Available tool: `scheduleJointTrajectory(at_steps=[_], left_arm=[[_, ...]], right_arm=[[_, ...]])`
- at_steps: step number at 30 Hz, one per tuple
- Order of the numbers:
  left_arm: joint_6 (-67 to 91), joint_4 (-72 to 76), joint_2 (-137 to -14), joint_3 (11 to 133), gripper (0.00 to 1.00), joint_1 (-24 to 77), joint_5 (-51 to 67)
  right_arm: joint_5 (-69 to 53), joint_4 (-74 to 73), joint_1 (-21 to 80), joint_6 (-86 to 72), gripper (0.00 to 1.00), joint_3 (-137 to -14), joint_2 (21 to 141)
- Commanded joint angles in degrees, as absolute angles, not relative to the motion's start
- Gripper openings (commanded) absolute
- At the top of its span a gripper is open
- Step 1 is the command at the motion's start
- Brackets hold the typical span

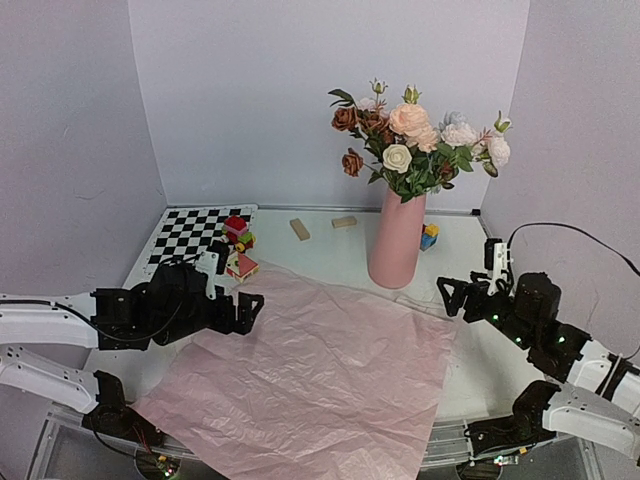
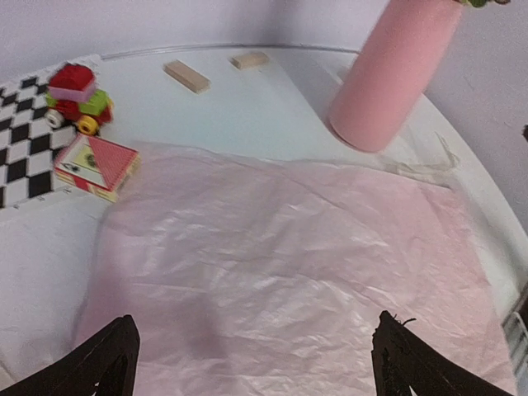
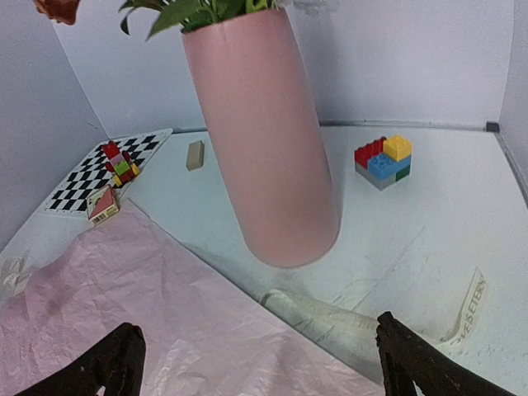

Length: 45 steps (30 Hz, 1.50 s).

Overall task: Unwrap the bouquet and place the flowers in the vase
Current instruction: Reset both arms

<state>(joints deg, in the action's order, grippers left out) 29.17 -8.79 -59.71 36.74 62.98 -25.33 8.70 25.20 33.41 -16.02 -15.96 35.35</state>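
The flowers stand upright in the tall pink vase at the back of the table, stems inside its mouth. The bouquet's pink paper lies spread flat in front of the vase. A cream ribbon lies along the paper's far right edge. My left gripper hovers open over the paper's left edge, and the left wrist view shows only the sheet between its fingers. My right gripper stands open to the right of the vase, with nothing in it.
A checkerboard mat lies at the back left with a toy train and a red card box beside it. Two wooden blocks lie behind the paper. A stack of coloured bricks sits right of the vase. Walls close three sides.
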Motion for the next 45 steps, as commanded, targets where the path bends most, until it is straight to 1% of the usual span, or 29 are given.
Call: scheduleJointTrajectory(at_steps=[1, 3, 5, 9, 11, 14, 16, 18, 22, 25, 29, 31, 33, 34, 36, 39, 41, 43, 45], left_arm=[[24.7, -1.6, -54.7, 31.0, 1.00, 62.3, -43.6], [23.6, 2.1, -51.8, 27.9, 1.00, 58.9, -43.9], [23.1, 6.3, -48.4, 24.6, 1.00, 51.6, -40.3], [19.7, 15.3, -45.3, 18.4, 1.00, 40.6, -35.9], [16.8, 16.7, -48.0, 18.7, 1.00, 35.4, -33.2], [15.5, 17.6, -55.3, 20.9, 1.00, 26.7, -26.5], [14.1, 20.7, -59.4, 21.4, 1.00, 22.8, -25.7], [10.3, 24.9, -62.4, 21.1, 1.00, 21.0, -26.3], [2.9, 34.8, -66.9, 18.9, 1.00, 19.8, -27.7], [2.3, 40.5, -70.5, 17.2, 1.00, 16.9, -28.3], [2.9, 53.0, -75.5, 12.5, 1.00, 12.5, -24.7], [1.3, 55.7, -78.2, 12.8, 1.00, 12.1, -23.2], [-1.1, 60.2, -80.9, 13.0, 1.00, 12.0, -21.2], [-1.9, 63.3, -82.3, 12.7, 1.00, 11.9, -20.6], [-1.7, 65.8, -85.7, 13.6, 1.00, 11.4, -18.3], [-2.5, 69.9, -90.9, 14.1, 1.00, 11.1, -15.4], [-1.7, 70.9, -91.0, 13.1, 0.99, 9.6, -12.0], [-2.2, 73.3, -93.1, 12.7, 0.97, 8.6, -9.1], [-2.5, 74.5, -94.3, 13.2, 0.99, 8.6, -9.3]], right_arm=[[16.7, 33.0, 32.9, -7.0, 0.98, -14.8, 35.0], [19.0, 34.1, 31.8, -5.0, 0.98, -16.1, 37.9], [21.2, 37.3, 29.2, -4.7, 0.98, -16.3, 40.8], [18.3, 48.5, 18.9, -8.1, 0.98, -13.5, 46.0], [16.8, 54.2, 15.4, -6.3, 0.97, -11.7, 48.1], [16.4, 58.3, 12.0, -2.0, 0.97, -11.3, 51.3], [14.5, 60.8, 9.1, -2.9, 0.97, -11.0, 54.0], [12.1, 64.3, 6.4, -4.6, 0.97, -10.8, 57.7], [10.1, 69.7, 5.0, -2.1, 0.96, -11.5, 65.7], [8.6, 77.1, 4.7, -0.8, 0.96, -10.7, 72.0], [6.5, 86.4, 4.7, 3.4, 0.97, -9.7, 77.9], [6.9, 91.2, 4.7, 3.1, 0.97, -8.6, 81.2], [7.2, 100.7, 4.7, 3.7, 0.98, -7.6, 87.8], [6.7, 99.2, 4.7, 3.6, 0.98, -8.1, 87.7], [5.1, 91.7, 4.7, 4.0, 0.98, -10.9, 86.3], [2.2, 86.5, 4.7, 5.0, 0.98, -14.1, 87.0], [4.2, 85.7, 4.7, 4.1, 0.98, -15.0, 87.3], [5.1, 85.4, 4.7, 3.9, 0.98, -14.8, 87.1], [5.0, 85.2, 4.7, 3.8, 0.98, -14.9, 87.2]])
